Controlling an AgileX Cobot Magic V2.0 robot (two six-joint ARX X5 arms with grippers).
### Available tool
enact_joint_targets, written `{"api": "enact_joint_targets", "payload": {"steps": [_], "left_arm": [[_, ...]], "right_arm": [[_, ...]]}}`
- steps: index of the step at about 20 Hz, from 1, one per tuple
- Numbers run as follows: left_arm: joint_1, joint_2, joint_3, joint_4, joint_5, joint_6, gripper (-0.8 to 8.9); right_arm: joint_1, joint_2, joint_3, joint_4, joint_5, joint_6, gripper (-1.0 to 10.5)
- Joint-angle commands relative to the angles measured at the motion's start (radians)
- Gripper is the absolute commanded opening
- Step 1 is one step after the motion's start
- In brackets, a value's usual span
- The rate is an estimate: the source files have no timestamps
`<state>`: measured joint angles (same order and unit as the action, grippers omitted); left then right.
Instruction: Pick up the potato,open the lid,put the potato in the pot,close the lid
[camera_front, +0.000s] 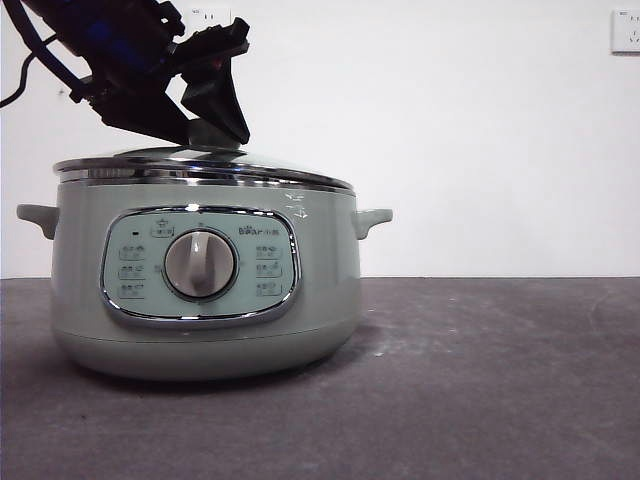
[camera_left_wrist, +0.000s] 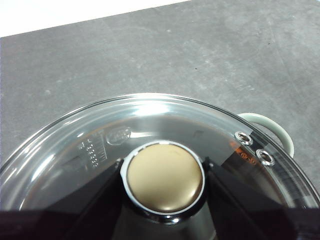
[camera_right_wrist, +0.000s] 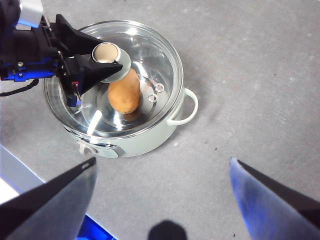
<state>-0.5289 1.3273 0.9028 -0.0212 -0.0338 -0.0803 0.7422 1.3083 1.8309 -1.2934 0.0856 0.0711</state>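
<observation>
Now left gripper (camera_left_wrist: 165, 200) jaws pinch the glass lid's (camera_left_wrist: 150, 125) knob; orange-brown potato (camera_right_wrist: 123, 92) lies inside the sage-green pot (camera_front: 205, 290). Seat rim squarely, then release. Right gripper (camera_right_wrist: 160, 200) jaws spread, held high, off to one side of the pot.

The potato (camera_right_wrist: 124, 92) lies inside the pot (camera_front: 205, 330), under the lid (camera_front: 200, 165) resting on its rim.

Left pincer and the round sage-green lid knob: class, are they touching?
Touching. In the left wrist view the left pincer has both black jaws pressed against the sides of the knob on the domed glass lid, with no gap.
</observation>
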Motion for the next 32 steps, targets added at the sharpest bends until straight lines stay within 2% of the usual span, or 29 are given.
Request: {"api": "enact_joint_targets", "payload": {"steps": [1,6,10,17,18,21,22,26,32], "left_arm": [[-0.002,-0.003,-0.008,0.016,0.004,-0.006,-0.09],[-0.002,0.017,-0.008,0.008,-0.042,-0.013,-0.09],[-0.003,0.079,-0.008,-0.009,-0.038,-0.079,-0.09],[0.0,0.097,-0.008,-0.15,-0.042,-0.077,0.1],[0.0,0.097,-0.008,-0.162,-0.037,-0.077,0.57],[0.0,0.097,-0.006,-0.178,-0.037,-0.077,3.29],[0.0,0.097,-0.006,-0.173,-0.039,-0.077,3.89],[0.005,0.055,0.021,-0.173,-0.047,-0.077,4.14],[-0.021,-0.18,0.081,-0.22,-0.034,-0.077,4.13]], "right_arm": [[0.003,0.0,0.001,0.001,0.0,0.01,4.4],[0.003,0.0,0.001,-0.011,-0.001,0.018,4.4],[0.003,-0.001,0.001,-0.027,-0.001,0.026,4.4],[0.003,-0.002,0.001,-0.044,-0.001,0.033,4.4],[0.003,-0.002,0.001,-0.044,-0.001,0.033,4.4],[0.003,-0.002,0.001,-0.043,-0.001,0.033,4.4],[0.003,-0.002,0.001,-0.043,-0.001,0.033,4.4],[0.003,-0.002,0.001,-0.031,0.002,0.032,4.4],[0.003,-0.011,-0.014,0.004,0.009,0.014,4.4]]}}
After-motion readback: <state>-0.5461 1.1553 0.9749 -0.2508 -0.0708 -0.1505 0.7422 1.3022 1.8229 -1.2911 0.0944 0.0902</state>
